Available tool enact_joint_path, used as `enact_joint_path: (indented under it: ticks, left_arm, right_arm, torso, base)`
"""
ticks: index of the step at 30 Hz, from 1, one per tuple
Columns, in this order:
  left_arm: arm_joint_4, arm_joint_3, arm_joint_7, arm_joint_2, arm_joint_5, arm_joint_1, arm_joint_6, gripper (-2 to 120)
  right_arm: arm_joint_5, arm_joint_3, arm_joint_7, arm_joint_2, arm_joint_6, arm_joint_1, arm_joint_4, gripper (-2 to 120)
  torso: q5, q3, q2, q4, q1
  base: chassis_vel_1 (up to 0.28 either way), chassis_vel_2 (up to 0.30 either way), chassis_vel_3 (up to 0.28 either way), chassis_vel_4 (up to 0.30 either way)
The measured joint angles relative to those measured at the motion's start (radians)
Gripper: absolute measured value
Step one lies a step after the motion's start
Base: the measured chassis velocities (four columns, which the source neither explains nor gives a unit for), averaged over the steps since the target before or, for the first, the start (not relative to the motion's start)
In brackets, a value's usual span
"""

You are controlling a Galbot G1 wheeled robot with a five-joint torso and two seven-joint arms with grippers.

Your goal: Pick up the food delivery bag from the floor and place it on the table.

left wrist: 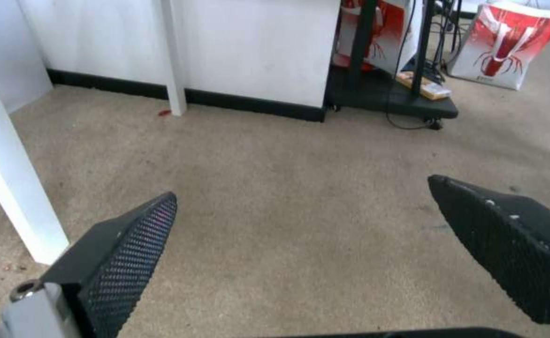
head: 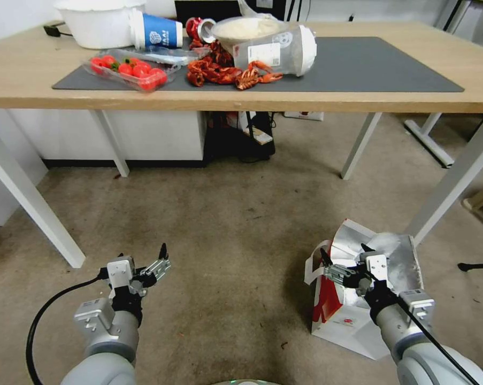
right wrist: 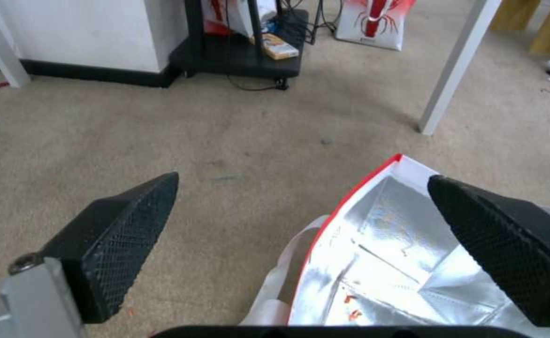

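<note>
Food delivery bag (head: 353, 315) stands on the floor (head: 236, 224) directly under the right gripper (head: 344, 255), whose jaws are spread wide and hold nothing. In the right wrist view one fingertip (right wrist: 475, 211) hangs over the foil-lined mouth of the bag (right wrist: 400, 253) while the other sits out over bare carpet, so the red-edged rim lies between the jaws. That straddle looks chosen, as far as I can judge, so that closing would pinch the rim or the white handle (right wrist: 281, 277) drooping just outside it; I cannot tell whether either fingertip touches the paper yet.

The bag is upright, its mouth open upward toward the jaws, its long axis roughly vertical with a slight lean. A red side panel (head: 327, 299) faces the middle of the floor, and the small round logo (head: 349, 322) sits low on the white front.

Well away across open carpet, the left gripper (head: 158, 262) hovers low with its jaws also apart and empty, seemingly waiting.

Beyond and above both, the table (head: 359, 99) carries a dark mat (head: 380, 67), a tray of tomatoes (head: 129, 68), crayfish (head: 225, 72) and cups. The mat's right half looks free for the bag.
</note>
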Motion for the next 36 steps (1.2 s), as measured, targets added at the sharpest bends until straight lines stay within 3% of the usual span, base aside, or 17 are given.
enact_joint_path:
  ticks: [12, 21, 29, 36]
  left_arm:
    - [0.013, 0.0, 0.024, 0.001, 0.007, 0.006, -0.048, 100]
    - [0.014, -0.007, 0.031, 0.011, 0.009, 0.01, -0.057, 100]
    - [0.014, -0.008, 0.032, 0.02, 0.006, 0.01, -0.058, 100]
    - [0.02, -0.009, 0.029, 0.03, -0.004, 0.002, -0.058, 100]
  right_arm:
    - [0.0, 0.015, 0.0, -0.003, 0.003, 0.006, -0.002, 100]
    - [0.048, 0.111, 0.018, -0.077, 0.004, 0.056, -0.035, 100]
    - [0.106, 0.247, 0.019, -0.165, 0.04, 0.111, -0.162, 100]
    - [0.145, 0.299, 0.019, -0.244, 0.042, 0.162, -0.284, 100]
  torso:
    - [0.0, 0.0, 0.005, -0.0001, 0.001]
    - [0.0, 0.0, 0.007, 0.0, 0.001]
    - [0.0003, 0.0, 0.008, 0.0, 0.001]
    - [0.0, 0.0, 0.009, -0.0001, 0.002]
  base:
    - [0.0, 0.0, 0.0, 0.0]
    - [0.0, 0.0, 0.0, 0.0]
    - [0.0, 0.0, 0.0, 0.0]
    - [0.0, 0.0, 0.0, 0.0]
